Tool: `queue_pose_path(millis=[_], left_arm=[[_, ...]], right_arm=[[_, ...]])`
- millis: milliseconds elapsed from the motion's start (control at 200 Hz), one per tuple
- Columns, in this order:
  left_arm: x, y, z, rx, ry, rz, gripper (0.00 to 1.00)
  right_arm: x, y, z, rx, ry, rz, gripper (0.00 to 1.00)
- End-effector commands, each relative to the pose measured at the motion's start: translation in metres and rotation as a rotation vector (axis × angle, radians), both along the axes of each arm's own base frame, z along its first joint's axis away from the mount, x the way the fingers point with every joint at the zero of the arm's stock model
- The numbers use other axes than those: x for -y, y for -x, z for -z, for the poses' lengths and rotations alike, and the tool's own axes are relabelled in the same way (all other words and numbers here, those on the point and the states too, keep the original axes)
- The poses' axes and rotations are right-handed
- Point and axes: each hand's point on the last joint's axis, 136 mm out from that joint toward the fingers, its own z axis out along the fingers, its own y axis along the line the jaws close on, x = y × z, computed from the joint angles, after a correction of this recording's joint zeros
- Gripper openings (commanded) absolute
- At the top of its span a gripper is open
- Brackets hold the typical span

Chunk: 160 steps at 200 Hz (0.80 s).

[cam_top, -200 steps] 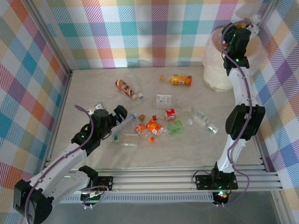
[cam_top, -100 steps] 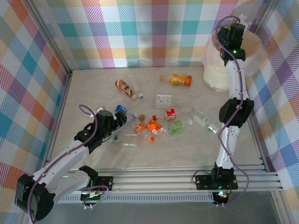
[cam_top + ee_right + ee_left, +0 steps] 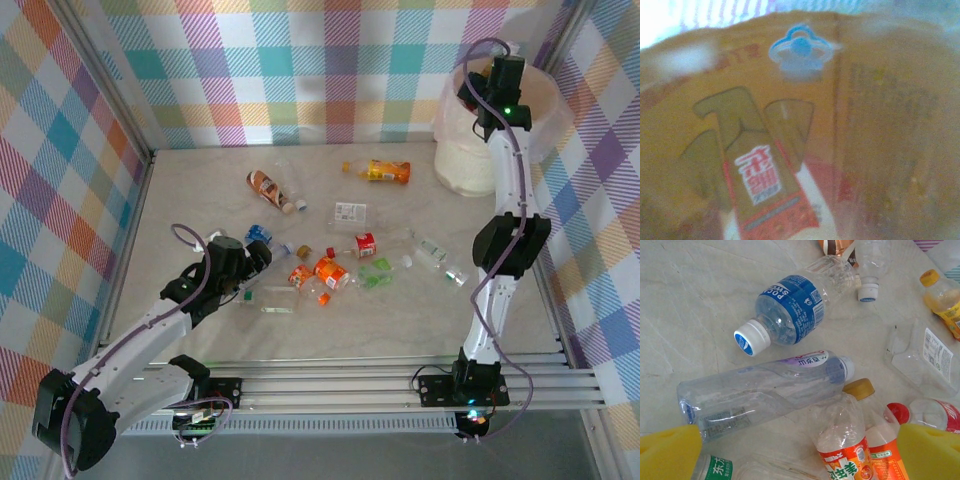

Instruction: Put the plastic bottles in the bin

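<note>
Several plastic bottles lie scattered mid-table: a brown-labelled one (image 3: 268, 186), an orange one (image 3: 385, 171), a red-labelled one (image 3: 365, 243) and an orange pair (image 3: 325, 270). My left gripper (image 3: 255, 262) hovers open over the left of the pile. Its yellow pads (image 3: 670, 452) stand wide apart above a long clear bottle (image 3: 760, 392) and an orange-labelled bottle (image 3: 845, 450). A blue-labelled bottle (image 3: 790, 307) lies just beyond. My right gripper (image 3: 497, 80) hangs over the cream-white bin (image 3: 465, 160). Its wrist view is blurred, showing a brown-and-red label (image 3: 760, 180) very close, with the fingers hidden.
Checked cloth walls close in the table on three sides. A flattened clear bottle (image 3: 925, 357) and a clear one with a green label (image 3: 270, 298) lie near my left gripper. More clear bottles (image 3: 435, 255) lie toward the right arm. An aluminium rail (image 3: 330, 385) runs along the near edge.
The right wrist has turned and dropped lower over the bin. My left gripper has crept slightly toward the bottle pile.
</note>
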Motion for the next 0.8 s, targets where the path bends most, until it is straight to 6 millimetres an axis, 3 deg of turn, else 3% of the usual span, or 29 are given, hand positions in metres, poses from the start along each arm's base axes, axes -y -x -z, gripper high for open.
queue_pose_path(millis=[0, 270, 410, 495, 660, 795], left_arm=[[0.006, -0.001, -0.007, 0.001, -0.008, 0.023, 1.0], [0.012, -0.006, -0.001, -0.037, -0.007, 0.033, 1.0], [0.009, -0.005, 0.006, -0.093, -0.006, -0.007, 1.0], [0.007, 0.0, 0.009, -0.126, 0.008, -0.043, 1.0], [-0.003, 0.017, 0.017, -0.202, 0.045, -0.123, 1.0], [-0.006, 0.034, 0.028, -0.302, 0.109, -0.212, 1.0]], right_arm=[[-0.003, 0.024, -0.052, 0.089, 0.017, -0.027, 0.83], [-0.005, 0.041, -0.059, 0.089, 0.073, -0.049, 0.92], [-0.012, 0.059, -0.066, 0.073, 0.058, -0.082, 0.95], [-0.023, 0.081, -0.068, 0.073, 0.011, -0.125, 1.0], [-0.059, 0.138, -0.066, 0.135, -0.106, -0.272, 1.0], [-0.085, 0.195, -0.035, 0.153, -0.25, -0.358, 1.0]])
